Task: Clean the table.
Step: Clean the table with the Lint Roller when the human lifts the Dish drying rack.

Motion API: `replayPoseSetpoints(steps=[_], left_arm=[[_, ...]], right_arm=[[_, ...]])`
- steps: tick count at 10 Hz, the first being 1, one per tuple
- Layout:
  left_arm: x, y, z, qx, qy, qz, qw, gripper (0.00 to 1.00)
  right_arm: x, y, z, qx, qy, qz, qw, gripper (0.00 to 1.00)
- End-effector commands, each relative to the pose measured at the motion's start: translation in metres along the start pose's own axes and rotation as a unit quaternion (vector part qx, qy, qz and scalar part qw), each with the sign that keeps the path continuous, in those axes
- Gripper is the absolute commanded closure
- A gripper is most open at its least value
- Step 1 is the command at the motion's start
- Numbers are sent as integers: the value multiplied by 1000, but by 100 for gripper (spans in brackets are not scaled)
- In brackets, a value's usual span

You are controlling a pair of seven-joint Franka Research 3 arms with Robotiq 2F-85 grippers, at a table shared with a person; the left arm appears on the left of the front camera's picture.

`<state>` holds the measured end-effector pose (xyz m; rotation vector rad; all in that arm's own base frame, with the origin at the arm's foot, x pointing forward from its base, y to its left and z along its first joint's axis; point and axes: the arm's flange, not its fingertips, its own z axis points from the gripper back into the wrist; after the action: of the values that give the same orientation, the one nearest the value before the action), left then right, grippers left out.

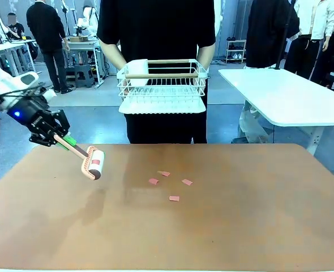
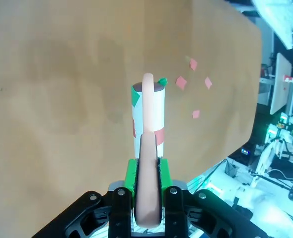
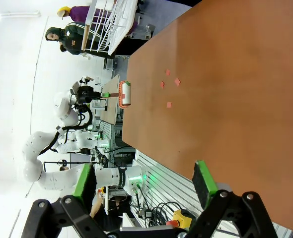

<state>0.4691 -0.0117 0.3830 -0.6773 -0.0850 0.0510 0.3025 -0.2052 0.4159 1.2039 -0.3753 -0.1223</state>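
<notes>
Worktop [image 1: 240, 226]: reddish-brown, flat, with rounded corners. In the front view it takes up the lower half of the frame, its long axis running left to right. In the right wrist view it is rolled, with the long axis running roughly left to right.

Left jaws: upper left of the front frame, over the worktop's far left corner. They are clamped tight on the handle of a lint roller [image 1: 88, 158]. The handle slopes down and to the right, toward the worktop's middle. The roller drum sits crosswise at its end, low over the surface; contact cannot be determined.

Right jaws: at the bottom of the right wrist view, standing wide with nothing between the green pads. The worktop lies beyond them and to the right.

Four pink scraps [image 1: 153, 181] lie loose near the worktop's centre, right of the roller and apart from it.

At the far edge a person [image 1: 155, 22] holds a white wire rack [image 1: 162, 85] above the worktop's level.
</notes>
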Motion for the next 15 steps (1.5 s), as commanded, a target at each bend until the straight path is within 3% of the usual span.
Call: replayPoseSetpoints(steps=[1, 7, 10, 15], left_arm=[[9, 2, -14, -19, -9, -13, 1000, 79], [42, 12, -49, -50, 20, -40, 998, 79], [69, 27, -64, -41, 50, 10, 998, 79], [66, 32, -88, -40, 44, -5, 998, 79]], right_arm=[[0, 3, 2, 7, -3, 4, 1000, 0], [0, 3, 2, 7, -3, 4, 1000, 0], [0, 3, 2, 7, -3, 4, 1000, 0], [0, 3, 2, 7, -3, 4, 1000, 0]])
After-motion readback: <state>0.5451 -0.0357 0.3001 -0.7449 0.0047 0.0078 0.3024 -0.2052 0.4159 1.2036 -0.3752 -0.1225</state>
